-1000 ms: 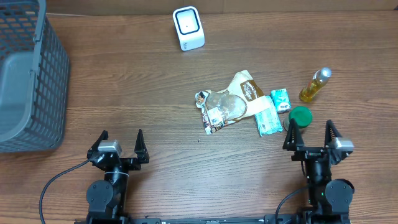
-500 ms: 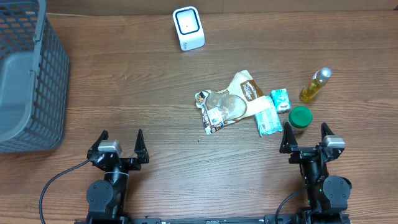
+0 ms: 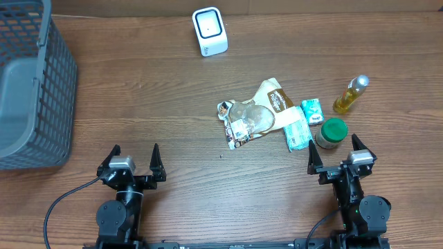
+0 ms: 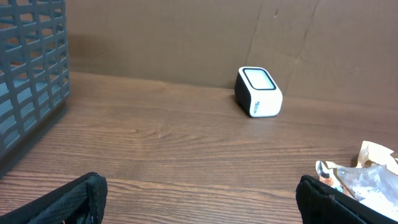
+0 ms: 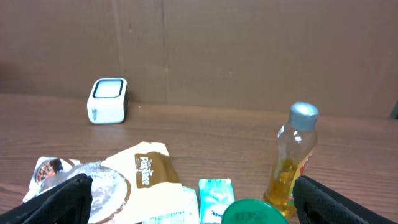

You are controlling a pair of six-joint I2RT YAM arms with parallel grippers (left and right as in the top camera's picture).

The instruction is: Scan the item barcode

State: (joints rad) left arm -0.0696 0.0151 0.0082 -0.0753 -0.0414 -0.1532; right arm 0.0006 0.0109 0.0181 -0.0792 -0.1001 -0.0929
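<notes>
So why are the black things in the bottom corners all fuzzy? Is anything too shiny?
Left wrist view: the left gripper's fingers sit right by the lens, so they blur; the scanner is sharp. Right wrist view: the right gripper's fingers blur too, the green lid is soft, the bottle crisp. Overhead view: even light, no strong glare on the table.
</notes>
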